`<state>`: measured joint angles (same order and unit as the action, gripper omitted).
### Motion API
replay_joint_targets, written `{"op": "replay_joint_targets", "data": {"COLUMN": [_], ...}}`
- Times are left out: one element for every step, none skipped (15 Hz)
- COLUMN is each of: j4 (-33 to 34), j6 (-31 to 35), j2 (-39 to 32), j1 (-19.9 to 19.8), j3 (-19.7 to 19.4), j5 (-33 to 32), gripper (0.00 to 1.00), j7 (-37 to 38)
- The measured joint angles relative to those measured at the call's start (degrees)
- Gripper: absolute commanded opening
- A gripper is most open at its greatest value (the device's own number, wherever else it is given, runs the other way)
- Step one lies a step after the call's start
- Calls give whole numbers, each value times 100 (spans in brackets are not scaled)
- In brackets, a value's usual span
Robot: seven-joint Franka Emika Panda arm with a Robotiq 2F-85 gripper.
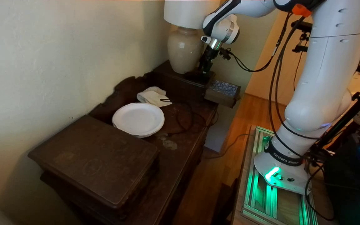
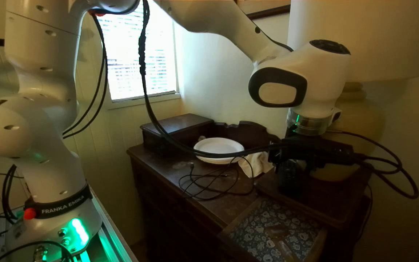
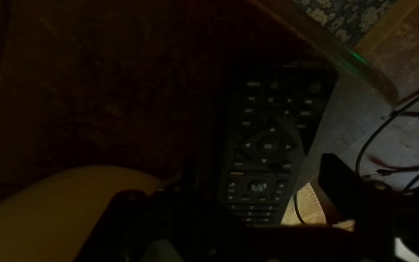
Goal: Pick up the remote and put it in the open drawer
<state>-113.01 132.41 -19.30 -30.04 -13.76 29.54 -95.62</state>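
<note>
So, nearest the wrist cam: the gripper [image 3: 258, 165], fingers [image 3: 335, 178] spread apart, w/ the remote [image 3: 267, 145] btwn them in that view, keys facing the lens. A thin gap shows btwn the remote & the finger at the view's R side; on its other side it's too dim to tell re contact. Remote's over the dark top of a small raised box [image 2: 326, 203]; can't tell if it's resting on it. White arm [image 1: 327, 72] holds the gripper pointing down there in both exterior views, green light [image 1: 272, 172] on at its base.

Just beside the gripper: lamp [image 1: 183, 47], beige base + pale shade, standing on the same box. Drawer [image 1: 219, 98] juts out below that box's edge, blue-grey floral lining, w/ smth brownish [image 2: 280, 233] inside in an exterior view, too blurry to ID.

Further along, dark wooden table top [image 1: 170, 159], w/ a worn pale patch. Black cable [image 2: 191, 168] lies loosely looped on it, then a crumpled cream cloth [image 1: 152, 94], just beside the white plates [image 1: 138, 119], which look stacked; carved backboard [image 1: 127, 90] behind. Past those, at the table's opp. end, a 2nd raised box [image 1: 94, 156], same sort of dark wood. Furthest back in an exterior view: pale wall [image 2: 231, 80] & a bright window [image 2: 160, 54] w/ blinds.
</note>
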Motion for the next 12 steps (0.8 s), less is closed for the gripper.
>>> {"op": "replay_joint_targets", "data": {"j4": [6, 9, 9, 9, 9, 9, 9, 8, 7, 6, 3, -2], "j6": [-17, -28, -34, -40, -44, -45, -45, -45, -46, -46, -46, -46], "j2": [0, 0, 0, 0, 0, 0, 0, 0, 0, 0, 0, 1], "j1": [-1, -1, -2, -4, -6, -7, -9, -11, -13, -15, -19, -21], "j3": [0, 0, 0, 0, 0, -1, -1, -1, -1, -1, -1, -1], "j5": [0, 0, 0, 0, 0, 0, 0, 0, 0, 0, 0, 0], "gripper": [88, 87, 88, 88, 86, 86, 84, 86, 84, 87, 91, 96], "j7": [44, 88, 139, 180, 219, 271, 331, 384, 426, 466, 506, 535]}}
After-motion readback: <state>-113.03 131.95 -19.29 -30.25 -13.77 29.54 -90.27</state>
